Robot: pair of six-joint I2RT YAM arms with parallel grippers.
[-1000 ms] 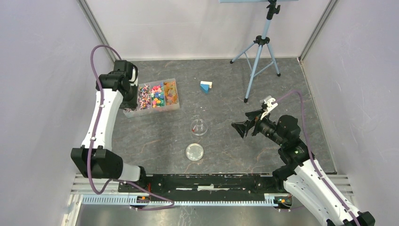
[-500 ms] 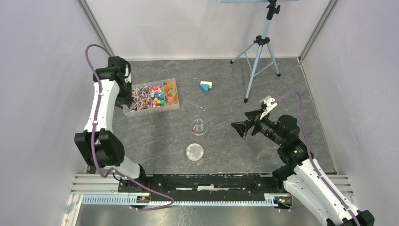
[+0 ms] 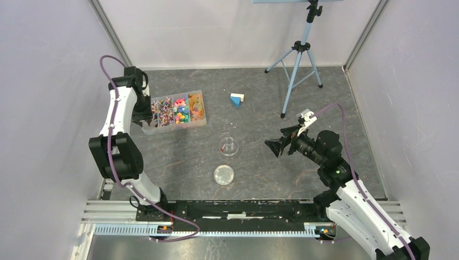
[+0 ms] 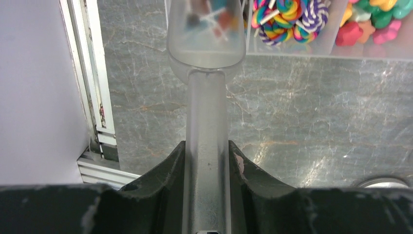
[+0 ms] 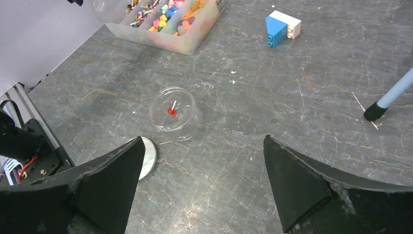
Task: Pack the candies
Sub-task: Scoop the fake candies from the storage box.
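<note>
The candies (image 3: 181, 110) fill a clear four-part tray (image 3: 201, 123) at the back left; swirl lollipops (image 4: 287, 19) show in the left wrist view. My left gripper (image 3: 144, 118) is at the tray's left end, shut on the handle of a clear plastic scoop (image 4: 206, 34). The scoop's bowl holds a few blurred candies. In the left wrist view the left gripper (image 4: 206, 148) clamps the handle from both sides. A clear cup (image 3: 229, 146) with one red lollipop (image 5: 171, 111) stands mid-table. My right gripper (image 3: 275, 147) is open and empty to the right of the cup; it also shows in the right wrist view (image 5: 203, 139).
A round clear lid (image 3: 224, 174) lies in front of the cup and shows in the right wrist view (image 5: 147, 156). A blue-and-white block (image 3: 236, 99) lies at the back. A tripod (image 3: 300, 59) stands at the back right, one foot (image 5: 377, 111) near my right gripper.
My left arm has moved down and a little sideways, keeping the scoop at the tray's left end. The right gripper has barely moved.
</note>
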